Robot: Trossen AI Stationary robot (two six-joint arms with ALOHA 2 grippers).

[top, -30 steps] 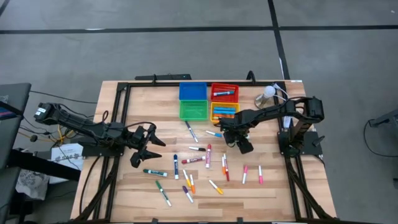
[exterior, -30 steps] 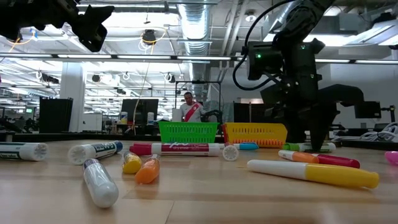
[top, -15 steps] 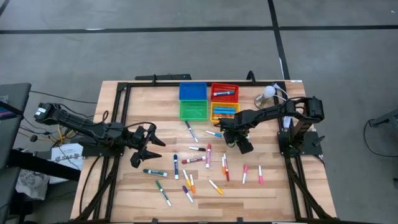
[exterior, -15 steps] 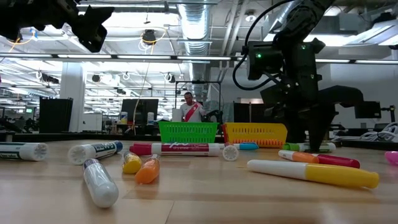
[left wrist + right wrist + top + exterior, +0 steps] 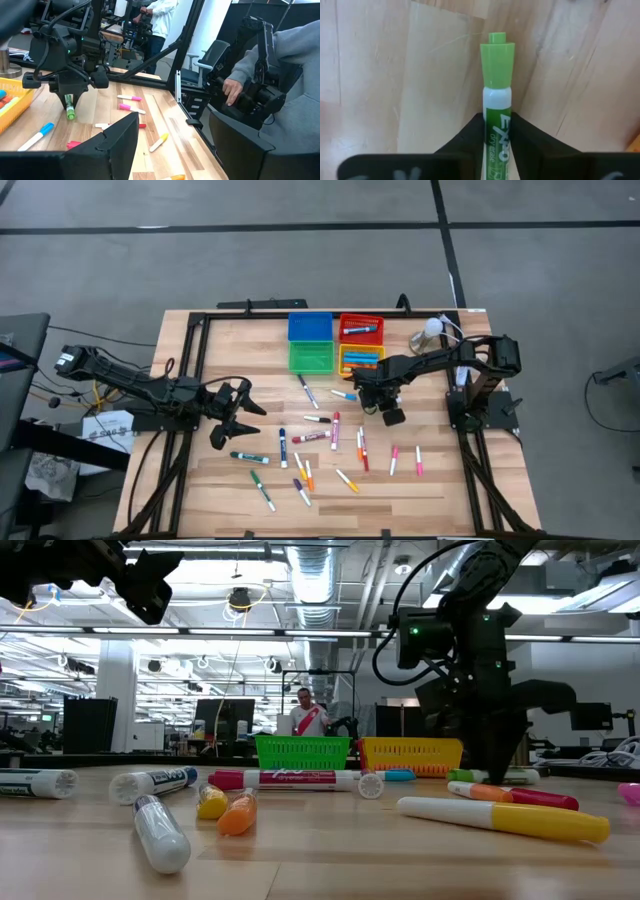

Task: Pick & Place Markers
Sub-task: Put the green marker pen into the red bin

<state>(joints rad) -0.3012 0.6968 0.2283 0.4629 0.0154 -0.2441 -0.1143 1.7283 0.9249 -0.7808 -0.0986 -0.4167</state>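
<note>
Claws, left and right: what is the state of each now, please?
Left claw: open, holding nothing.
Right claw: shut on the green marker.

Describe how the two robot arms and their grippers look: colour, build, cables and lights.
Both arms are black and jointed. The left arm trails yellow and white cables at its base and ends in the left gripper, with two pointed dark fingers. The right arm shows a green light in the low view; the right gripper has smooth black fingers.
</note>
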